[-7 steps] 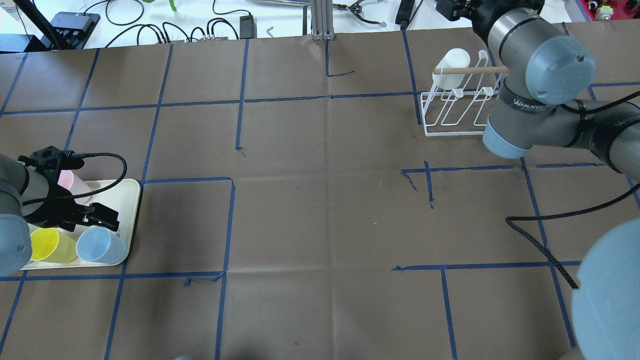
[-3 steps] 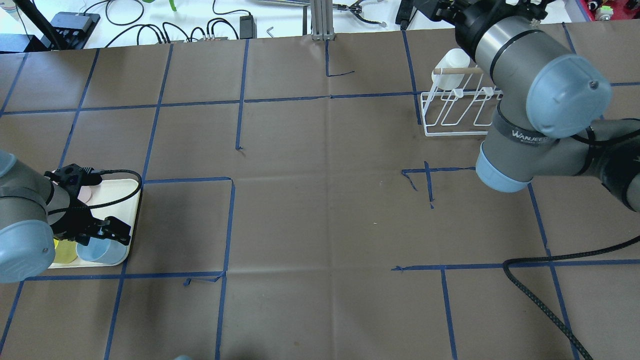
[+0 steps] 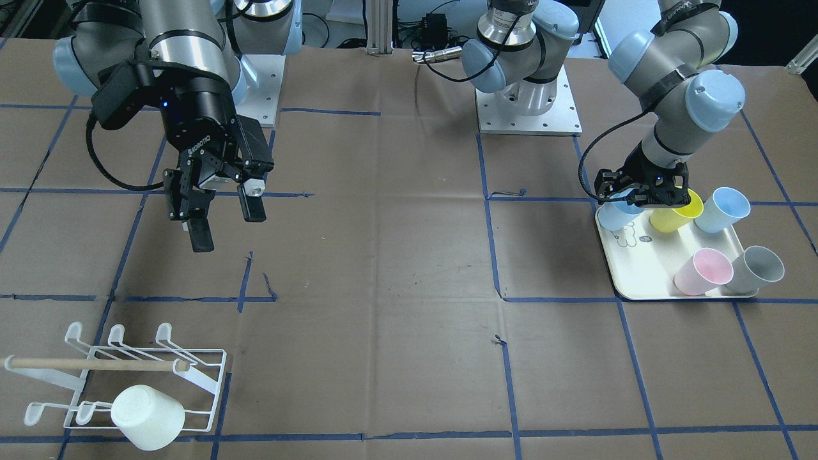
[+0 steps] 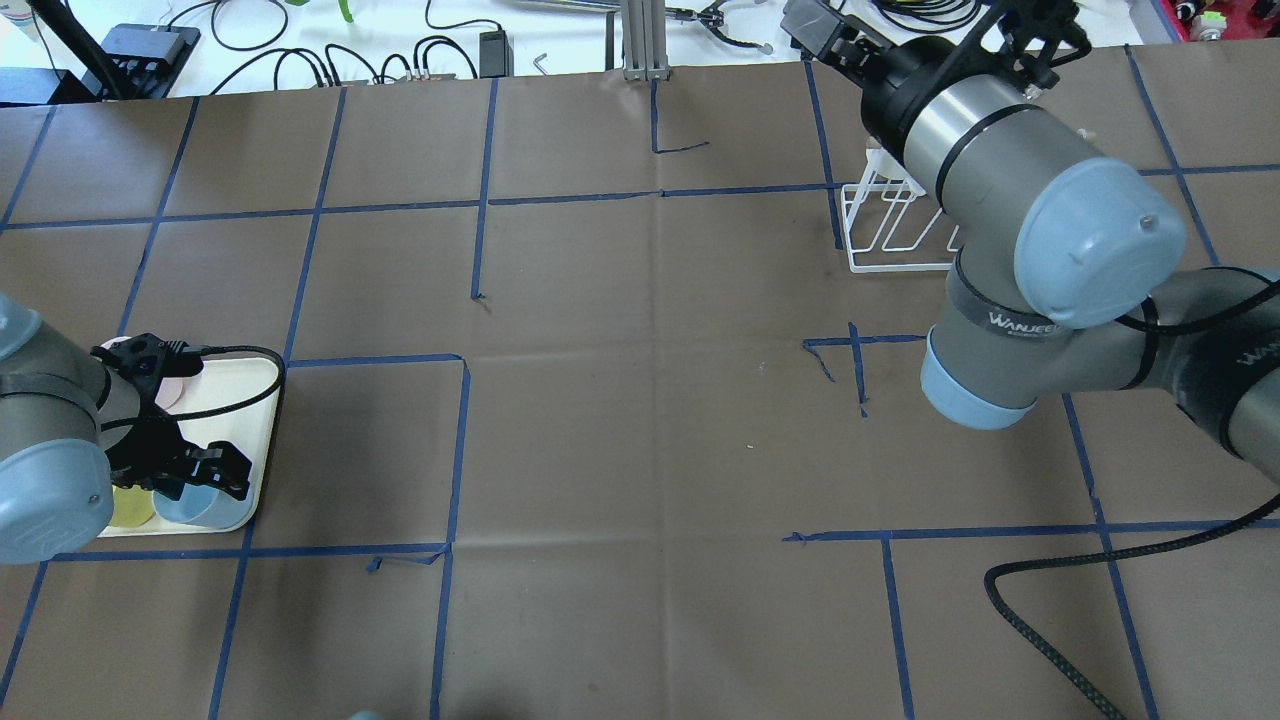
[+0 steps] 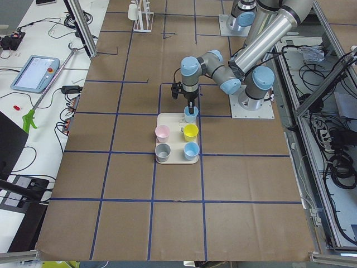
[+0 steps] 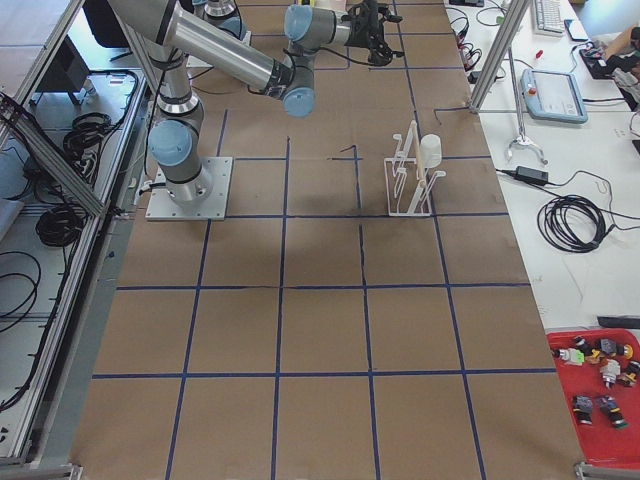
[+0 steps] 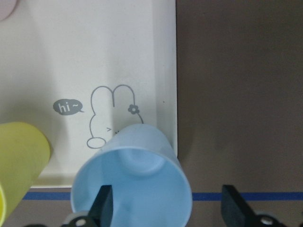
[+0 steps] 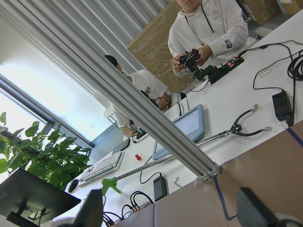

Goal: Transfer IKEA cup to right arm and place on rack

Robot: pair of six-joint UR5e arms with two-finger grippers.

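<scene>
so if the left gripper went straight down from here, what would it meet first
The blue cup. The left gripper's open jaws straddle its wall, one inside, one outside over the table; the inner one likely reaches the cup's bottom first, depth unclear.

Left tool (image 5: pixel 191 110) at blue cup (image 5: pixel 191 117)
</scene>
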